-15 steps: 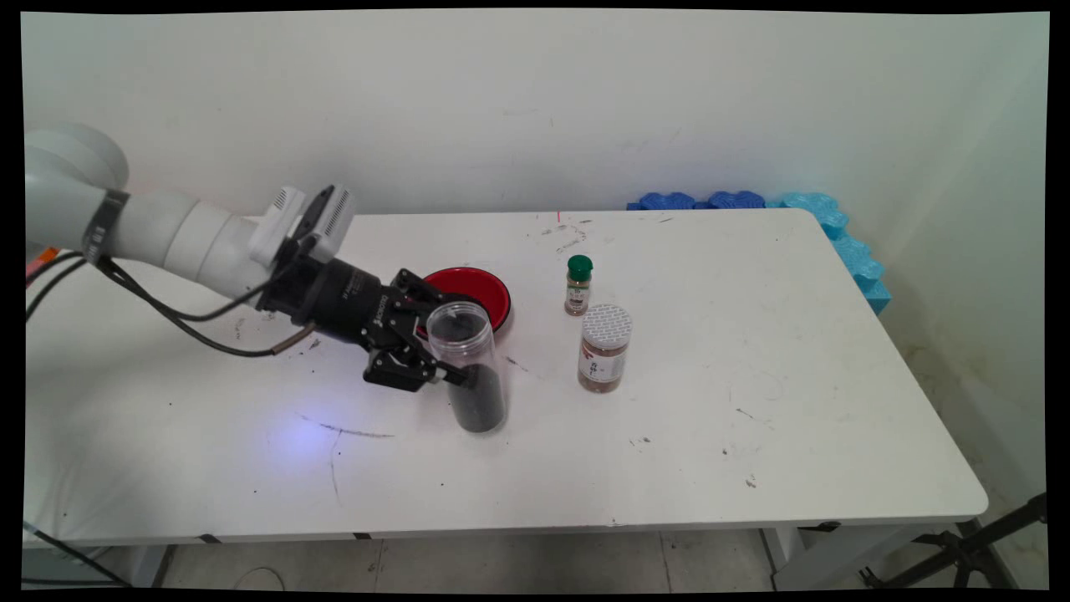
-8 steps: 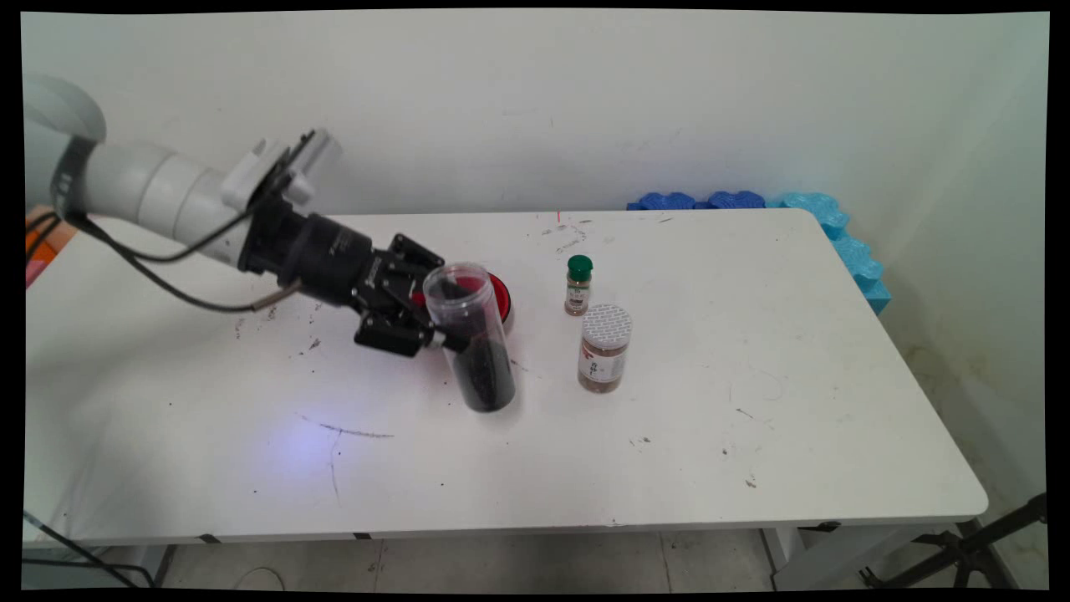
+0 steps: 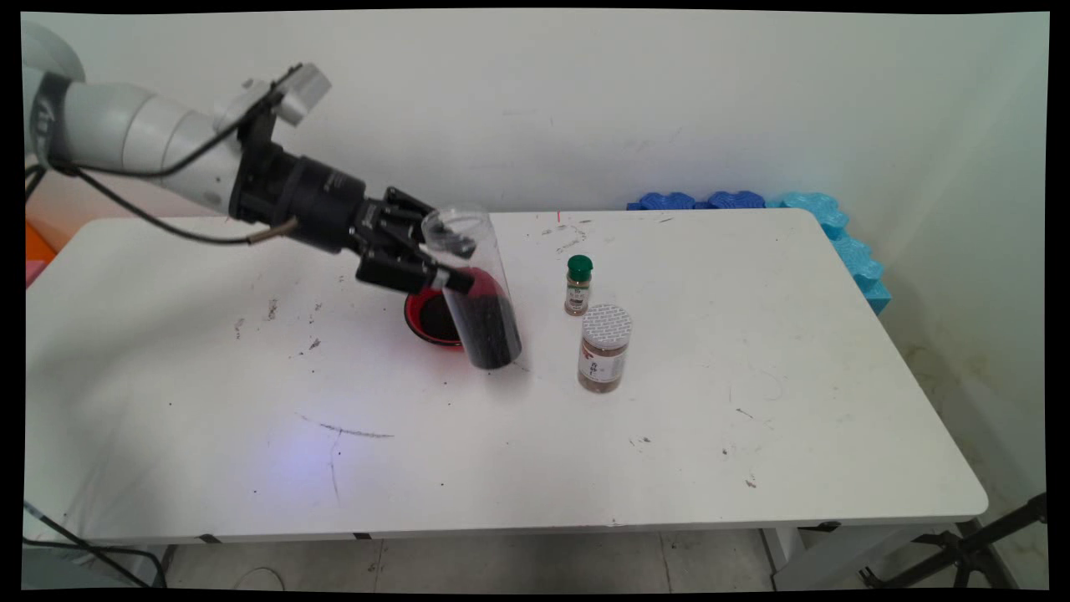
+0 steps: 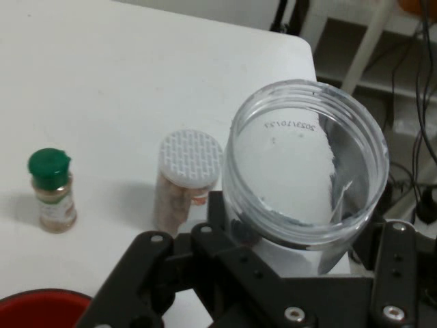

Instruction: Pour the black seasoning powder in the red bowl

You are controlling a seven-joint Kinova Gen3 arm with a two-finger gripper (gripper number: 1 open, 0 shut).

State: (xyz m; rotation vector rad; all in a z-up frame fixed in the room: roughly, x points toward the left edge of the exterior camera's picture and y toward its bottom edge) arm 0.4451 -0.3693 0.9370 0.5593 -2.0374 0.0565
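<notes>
Your black two-finger gripper is clamped on the clear, lidless plastic jar around its upper part, one finger on each side, and the jar hangs clear of the white table with nothing under its base. The jar's long axis is tilted: its open mouth leans up and back toward the gripper and the wall, and its base points down and toward the table's near right. Note the one relation that matters here: the jar sits in front of the round red bowl, covering the bowl's right part in the main view, and the bowl lies below and slightly left of the jar, so the mouth is on the bowl's side. Whether the mouth is directly above the bowl cannot be judged from these views. As to contents, the jar's lower half holds a dark granular fill, and its upper half is empty but for a few dark smears on the wall. The bowl shows a dark patch inside; I cannot tell whether that is material or shadow. To the right stand two closed containers, apart from the jar: a small spice bottle with a green cap, and a short clear jar with a white lattice-patterned lid holding brownish matter. Blue foam blocks lie along the table's far right edge.
</notes>
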